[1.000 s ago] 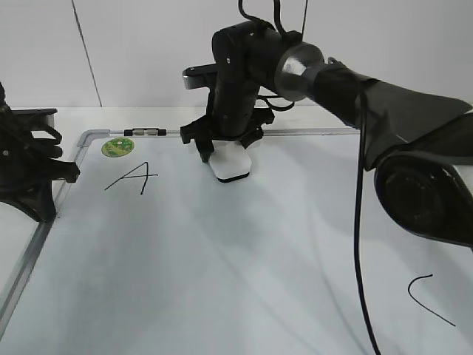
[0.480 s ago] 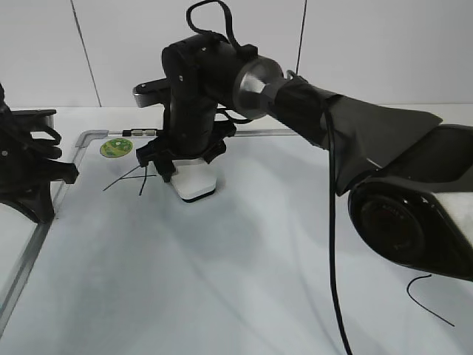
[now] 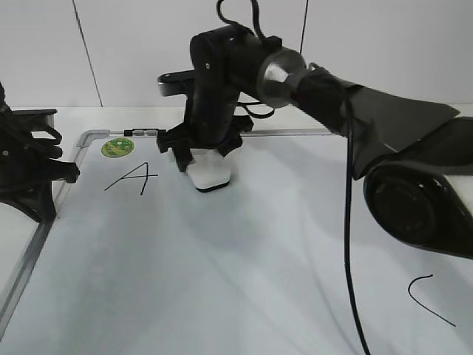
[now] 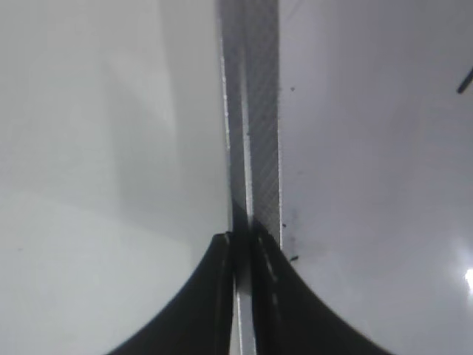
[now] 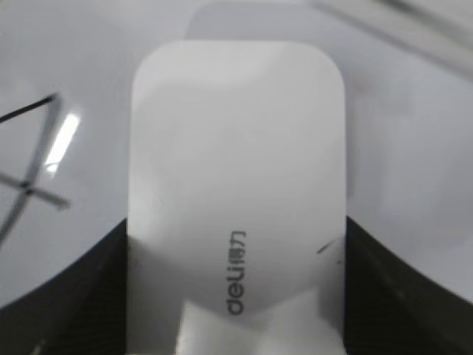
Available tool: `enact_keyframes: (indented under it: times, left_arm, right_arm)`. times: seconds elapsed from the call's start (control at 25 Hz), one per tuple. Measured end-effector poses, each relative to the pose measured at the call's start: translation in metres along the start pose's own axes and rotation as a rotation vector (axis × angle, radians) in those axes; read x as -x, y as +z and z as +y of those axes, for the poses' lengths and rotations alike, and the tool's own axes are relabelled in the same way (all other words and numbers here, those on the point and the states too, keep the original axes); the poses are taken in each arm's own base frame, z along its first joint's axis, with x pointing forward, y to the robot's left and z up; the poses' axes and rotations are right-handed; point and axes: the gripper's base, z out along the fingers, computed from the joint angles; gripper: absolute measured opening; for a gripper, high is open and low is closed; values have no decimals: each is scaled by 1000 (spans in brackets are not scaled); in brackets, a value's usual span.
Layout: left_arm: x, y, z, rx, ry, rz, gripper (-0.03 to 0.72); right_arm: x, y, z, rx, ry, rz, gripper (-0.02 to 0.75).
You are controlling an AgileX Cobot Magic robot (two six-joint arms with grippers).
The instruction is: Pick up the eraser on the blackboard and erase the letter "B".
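Since half a second ago our right gripper [image 3: 205, 157] has slid rightward, clamping the white rounded plastic eraser [image 3: 208, 172] flat on the grey-framed white blackboard [image 3: 222, 281], beside the black "A" [image 3: 133, 177]; our left gripper [image 4: 244, 255] pinches the frame.

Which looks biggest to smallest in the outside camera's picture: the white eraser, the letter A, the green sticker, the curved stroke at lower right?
1. The letter A, widest.
2. The eraser and the curved stroke: too alike to rank, and the stroke lies nearer the camera.
3. The green sticker, smallest.
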Motion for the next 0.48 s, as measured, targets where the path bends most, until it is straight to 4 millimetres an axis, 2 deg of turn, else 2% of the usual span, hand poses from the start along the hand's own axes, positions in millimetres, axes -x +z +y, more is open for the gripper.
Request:
enact_keyframes:
  times: [0.12, 0.2, 0.48]
  left_arm:
    - [0, 0, 0, -1, -1, 0, 32]
    - [0, 0, 0, -1, -1, 0, 32]
    - [0, 0, 0, -1, -1, 0, 32]
  right_arm:
    - [3, 0, -26, -15, 45, -4, 552]
    - [5, -2, -36, -12, 68, -8, 552]
    - [3, -16, -38, -16, 73, 14, 551]
